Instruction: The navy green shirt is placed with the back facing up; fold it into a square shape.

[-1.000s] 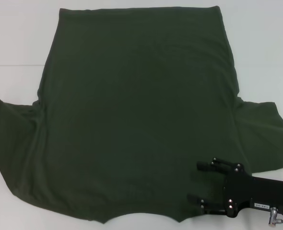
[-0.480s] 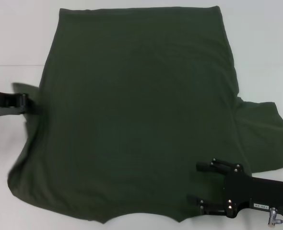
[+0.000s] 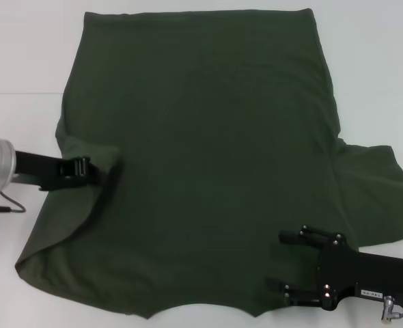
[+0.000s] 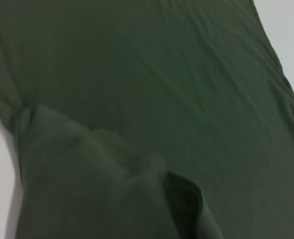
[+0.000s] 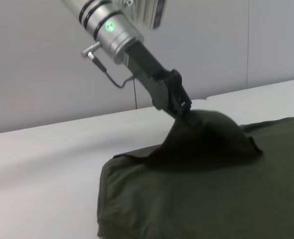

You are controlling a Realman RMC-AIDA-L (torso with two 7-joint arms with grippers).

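Note:
The navy green shirt (image 3: 201,137) lies spread on the white table, its hem at the far side and its collar edge near me. My left gripper (image 3: 95,169) is shut on the shirt's left sleeve and holds it lifted over the body's left part. The right wrist view shows this same gripper (image 5: 184,110) pinching a raised peak of the shirt (image 5: 212,189). Folded cloth of the shirt (image 4: 162,74) fills most of the left wrist view. My right gripper (image 3: 278,258) rests open over the shirt's near right corner, beside the flat right sleeve (image 3: 379,191).
The white table (image 3: 24,55) surrounds the shirt on the left, far and right sides. A thin cable (image 3: 3,209) trails from the left arm near the table's left edge. A grey wall (image 5: 47,59) stands beyond the table.
My left gripper has come in from the left edge and moved right, dragging the left sleeve over the shirt's body. The right gripper has stayed put.

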